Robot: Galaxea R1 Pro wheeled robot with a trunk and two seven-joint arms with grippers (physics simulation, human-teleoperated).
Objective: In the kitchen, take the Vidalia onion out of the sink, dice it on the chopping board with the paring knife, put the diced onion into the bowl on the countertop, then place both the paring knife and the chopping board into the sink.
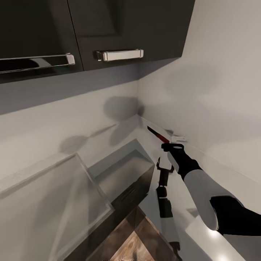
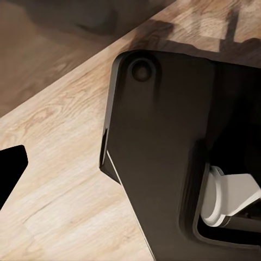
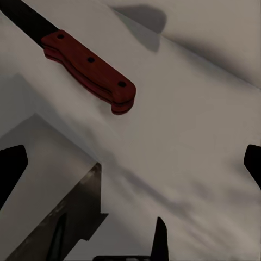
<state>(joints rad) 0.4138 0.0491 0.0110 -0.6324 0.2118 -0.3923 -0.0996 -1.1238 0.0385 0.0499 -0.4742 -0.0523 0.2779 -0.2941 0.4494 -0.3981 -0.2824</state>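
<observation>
Nothing here carries any writing I can read. The paring knife point(image 3: 89, 68) has a plain red handle with three rivets and no brand mark. The cupboard fronts point(image 1: 108, 29) are bare too.

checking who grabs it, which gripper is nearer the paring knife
Right. The right gripper is just short of the paring knife, fingers spread. The left gripper looks at wood floor and the robot's base, away from it.

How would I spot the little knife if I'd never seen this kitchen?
Find the glossy grey countertop running along the white wall into the corner. The small paring knife lies there, just beyond the robot's right claw. Its riveted reddish handle and thin dark blade give it away.
</observation>
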